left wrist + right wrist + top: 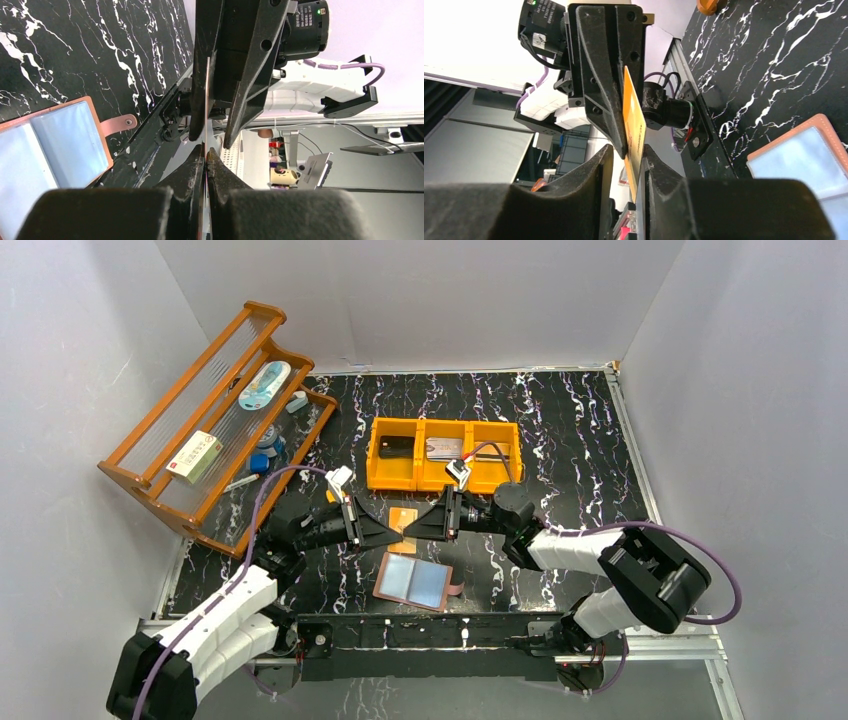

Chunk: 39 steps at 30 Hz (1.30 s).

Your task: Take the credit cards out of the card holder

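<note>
**Handing over one orange card in mid-air**

Pinching with the left gripper point(206, 154), jaws pressed together on one end of a thin, flat orange plastic credit card point(634, 112), and holding it roughly flat above the table. Straddling the opposite end with the right gripper point(628, 152), jaws spread to either side of the card and, by the look of it, not clamping yet.

Judging the card light, stiff yet springy, and slick on both faces, so prone to sliding out of a skewed squeeze. Favouring a flat hold between the pads, well in from the edge.

Hovering just beyond the small salmon-pink leather card holder point(413, 581), lying open, pale blue lining upward, on the black white-veined table point(570, 430).

Farther back, well apart: an orange three-compartment plastic tray point(420, 486), apparently already holding a dark card point(397, 448) and a grey card point(443, 448).
</note>
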Each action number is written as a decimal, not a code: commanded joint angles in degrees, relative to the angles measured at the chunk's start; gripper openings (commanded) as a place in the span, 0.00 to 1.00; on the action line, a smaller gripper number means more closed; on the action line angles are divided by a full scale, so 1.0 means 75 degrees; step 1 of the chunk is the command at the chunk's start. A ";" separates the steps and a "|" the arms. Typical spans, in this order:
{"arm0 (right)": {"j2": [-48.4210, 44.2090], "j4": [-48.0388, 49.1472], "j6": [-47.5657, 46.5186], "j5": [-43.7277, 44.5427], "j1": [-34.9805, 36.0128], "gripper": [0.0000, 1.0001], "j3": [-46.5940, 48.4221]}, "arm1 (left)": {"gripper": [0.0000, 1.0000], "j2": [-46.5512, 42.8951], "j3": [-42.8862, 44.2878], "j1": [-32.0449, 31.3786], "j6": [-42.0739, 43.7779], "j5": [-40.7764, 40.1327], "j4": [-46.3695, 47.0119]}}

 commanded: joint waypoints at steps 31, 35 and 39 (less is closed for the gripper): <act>-0.4923 -0.9613 -0.6038 0.6373 -0.0232 0.00 0.1793 | 0.98 0.0031 0.3890 -0.0059 0.5054 -0.6506 -0.8344; -0.4875 -0.9675 -0.6565 0.6644 -0.0233 0.00 0.1909 | 0.98 0.0007 0.3909 -0.0056 0.5404 -0.7600 -0.8208; -0.4339 -0.9873 -0.7228 0.7195 -0.0224 0.00 0.2194 | 0.98 0.0079 0.3732 -0.0032 0.5936 -0.8780 -0.7840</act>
